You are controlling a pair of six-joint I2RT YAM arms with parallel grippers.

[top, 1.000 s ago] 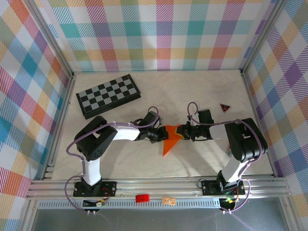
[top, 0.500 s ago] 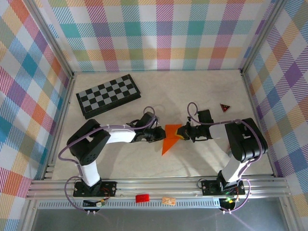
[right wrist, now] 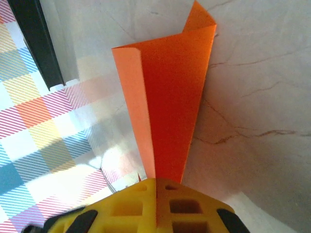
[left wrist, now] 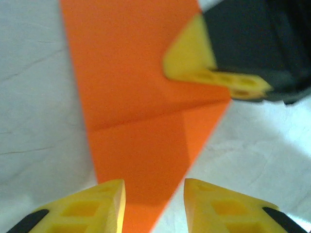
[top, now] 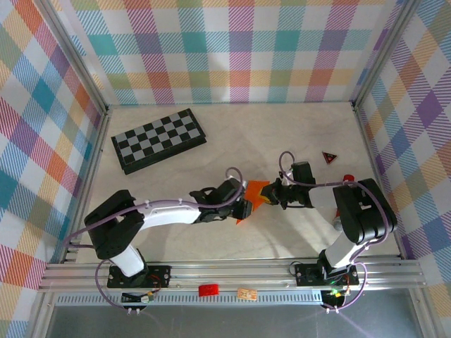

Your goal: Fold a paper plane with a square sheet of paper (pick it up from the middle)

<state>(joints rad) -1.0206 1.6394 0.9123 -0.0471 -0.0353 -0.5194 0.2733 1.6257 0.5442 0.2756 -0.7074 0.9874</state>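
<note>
Worktop [top: 296, 127]: pale, marbled.
Checkerboard [top: 158, 139]: far left. Red triangle [top: 329, 157]: far right. Both well apart from the tools; neither obstructs.
Paper [top: 255, 191]: orange, folded, creased, mid-worktop between the two tools.
Right tool [right wrist: 156, 188]: clenched on the paper's edge.
Left tool [left wrist: 154, 204]: released, fingers parted, holding nothing, poised at the paper's narrow point.

Both arms are black at the joints, with white covers on the links, and a thin purple cable loops behind each gripper. The left gripper [left wrist: 153, 184] and the right gripper [right wrist: 156, 183] have yellow fingers [left wrist: 218, 206] with small rectangular holes, on black bodies.
</note>
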